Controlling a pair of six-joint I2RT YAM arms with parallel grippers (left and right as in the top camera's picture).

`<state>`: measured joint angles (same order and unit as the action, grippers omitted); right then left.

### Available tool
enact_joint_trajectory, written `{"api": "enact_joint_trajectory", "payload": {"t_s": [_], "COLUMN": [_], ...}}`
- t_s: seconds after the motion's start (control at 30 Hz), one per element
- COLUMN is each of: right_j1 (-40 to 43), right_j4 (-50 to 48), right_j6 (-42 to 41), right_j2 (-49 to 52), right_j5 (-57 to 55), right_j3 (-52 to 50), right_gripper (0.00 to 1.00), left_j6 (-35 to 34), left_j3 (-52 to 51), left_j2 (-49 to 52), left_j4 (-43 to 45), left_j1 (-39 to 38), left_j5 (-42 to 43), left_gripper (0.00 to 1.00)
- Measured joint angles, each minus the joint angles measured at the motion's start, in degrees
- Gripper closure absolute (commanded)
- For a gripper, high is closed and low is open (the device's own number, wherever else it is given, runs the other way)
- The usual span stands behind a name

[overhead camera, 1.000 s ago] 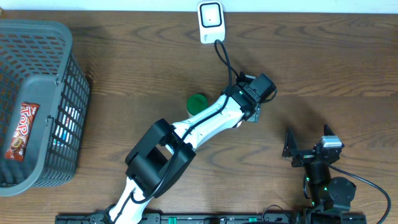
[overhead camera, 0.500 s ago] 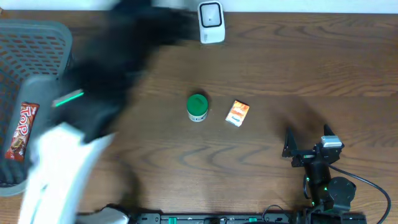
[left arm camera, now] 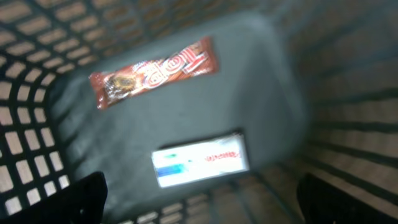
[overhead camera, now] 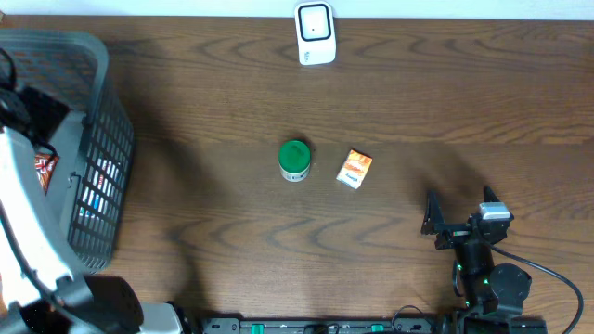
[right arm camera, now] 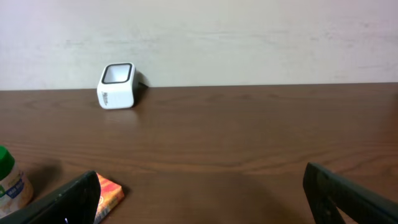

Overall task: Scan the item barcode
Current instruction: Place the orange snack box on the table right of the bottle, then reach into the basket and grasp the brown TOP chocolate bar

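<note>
The left gripper (left arm camera: 199,202) hangs spread wide and empty over the grey plastic mesh basket (left arm camera: 37,124), whose floor holds a red-brown candy bar (left arm camera: 152,71) and a white-and-blue flat box (left arm camera: 200,159). The right gripper (right arm camera: 199,199) gapes empty near a small orange carton (right arm camera: 107,194); the white barcode scanner (right arm camera: 117,85) stands well beyond.

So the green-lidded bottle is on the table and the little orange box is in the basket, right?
Not quite. The little orange box is on the table too, beside the green-lidded bottle, not in the basket. The overhead view shows it.
</note>
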<state>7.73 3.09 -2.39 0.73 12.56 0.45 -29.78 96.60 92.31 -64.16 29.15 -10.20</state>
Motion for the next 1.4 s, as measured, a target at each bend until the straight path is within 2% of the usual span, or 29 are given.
{"api": "enact_joint_trajectory", "payload": {"t_s": [0.13,0.37,0.57,0.9,0.93,1.0,1.03,1.1,1.13,1.23,1.4], "right_j1": [0.0,0.0,0.0,0.0,0.0,0.0,0.0,0.0,0.0,0.0,0.0], "right_j4": [0.0,0.0,0.0,0.0,0.0,0.0,0.0,0.0,0.0,0.0,0.0], "right_j6": [0.0,0.0,0.0,0.0,0.0,0.0,0.0,0.0,0.0,0.0,0.0], "right_j2": [0.0,0.0,0.0,0.0,0.0,0.0,0.0,0.0,0.0,0.0,0.0], "right_j5": [0.0,0.0,0.0,0.0,-0.02,0.0,0.0,0.0,0.0,0.0,0.0], "right_j3": [0.0,0.0,0.0,0.0,0.0,0.0,0.0,0.0,0.0,0.0,0.0], "right_gripper": [0.01,0.01,0.01,0.01,0.01,0.01,0.01,0.01,0.01,0.01,0.01], "left_j6": [1.42,12.35,22.71,28.81,29.05,29.33,29.42,29.59,29.62,29.7,28.48], "left_j3": [-7.02,-12.33,-13.44,-13.64,-13.4,-12.87,-12.5,-11.15,-10.86,-9.97,-9.88], "left_j2": [3.02,7.96,15.89,24.26,24.41,25.03,25.46,26.84,27.43,28.37,28.35], "left_j4": [6.54,19.74,24.22,31.1,31.36,31.52,31.65,32.0,32.33,32.74,32.7], "left_j1": [0.44,1.38,4.79,10.38,10.8,11.26,11.47,11.74,11.72,11.17,11.06], "left_j5": [-3.56,-6.32,-6.69,-6.73,-6.4,-5.42,-4.66,-2.43,-1.38,-0.61,-0.68], "left_gripper": [0.03,0.02,0.02,0.03,0.05,0.16,0.41,0.61,0.67,0.79,0.8]}}
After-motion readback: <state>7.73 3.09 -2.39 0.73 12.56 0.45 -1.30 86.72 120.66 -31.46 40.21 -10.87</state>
